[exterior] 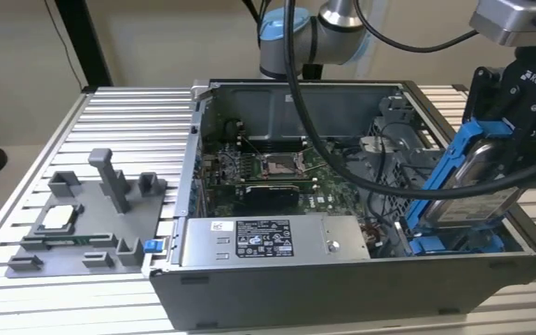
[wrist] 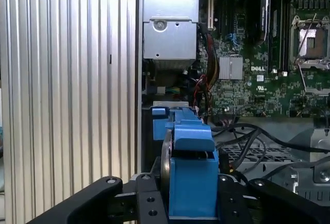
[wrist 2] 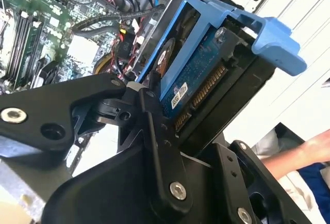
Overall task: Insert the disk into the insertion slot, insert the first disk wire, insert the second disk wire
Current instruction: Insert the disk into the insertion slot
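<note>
An open computer case (exterior: 343,279) lies on the ribbed table (exterior: 128,118). My gripper (exterior: 502,150) is shut on the disk (exterior: 477,183), a silver drive in a bright blue carrier. The disk hangs tilted, nearly on edge, over the corner of the case at the exterior view's right. Its lower end is down by the blue insertion slot (exterior: 454,242); I cannot tell whether it touches. In both wrist views the black fingers (wrist 2: 154,126) clamp the blue carrier (wrist: 193,167) from both sides. Dark cables (wrist: 258,137) lie beside the bay; I cannot tell which are the disk wires.
The silver power supply (exterior: 268,241) fills the near side of the case, with the motherboard (exterior: 268,167) behind it. A grey fixture (exterior: 91,216) holding parts stands on the table at the exterior view's left. A person's arm (wrist 2: 304,157) shows past the case.
</note>
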### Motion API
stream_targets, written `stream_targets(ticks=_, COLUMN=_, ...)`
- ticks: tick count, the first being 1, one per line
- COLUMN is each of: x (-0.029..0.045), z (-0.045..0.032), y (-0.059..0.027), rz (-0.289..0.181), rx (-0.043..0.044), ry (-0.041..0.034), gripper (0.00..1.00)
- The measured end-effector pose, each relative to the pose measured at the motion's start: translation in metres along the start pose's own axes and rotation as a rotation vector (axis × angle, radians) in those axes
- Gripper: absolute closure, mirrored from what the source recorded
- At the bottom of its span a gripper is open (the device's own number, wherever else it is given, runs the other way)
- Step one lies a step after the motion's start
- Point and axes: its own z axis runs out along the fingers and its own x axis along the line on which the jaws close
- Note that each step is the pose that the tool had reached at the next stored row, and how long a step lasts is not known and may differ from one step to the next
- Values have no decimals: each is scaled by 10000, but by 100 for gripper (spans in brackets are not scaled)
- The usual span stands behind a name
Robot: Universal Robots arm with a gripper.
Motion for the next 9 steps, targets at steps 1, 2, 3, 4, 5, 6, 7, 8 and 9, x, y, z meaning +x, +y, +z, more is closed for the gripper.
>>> stream_targets(ticks=1, x=-1, z=17, y=-4, rz=0, rx=0, ry=-11, gripper=100)
stream_targets(ticks=2, x=-2, z=34, y=-6, rz=0, rx=-1, ry=-22, gripper=100)
stream_targets(ticks=3, x=-3, z=51, y=-8, rz=0, rx=-1, ry=-33, gripper=100)
stream_targets(ticks=4, x=-3, z=68, y=-9, rz=0, rx=-1, ry=-48, gripper=100)
stream_targets(ticks=5, x=-3, z=86, y=-12, rz=-1, rx=-1, ry=-65, gripper=100)
stream_targets(ticks=6, x=-3, z=103, y=-13, rz=-2, rx=-1, ry=-85, gripper=100)
stream_targets(ticks=7, x=-3, z=119, y=-14, rz=-3, rx=-2, ry=-105, gripper=100)
stream_targets(ticks=8, x=-2, z=136, y=-15, rz=-4, rx=-2, ry=-126, gripper=100)
stream_targets(ticks=9, x=-2, z=153, y=-16, rz=-5, rx=-3, ry=-144, gripper=100)
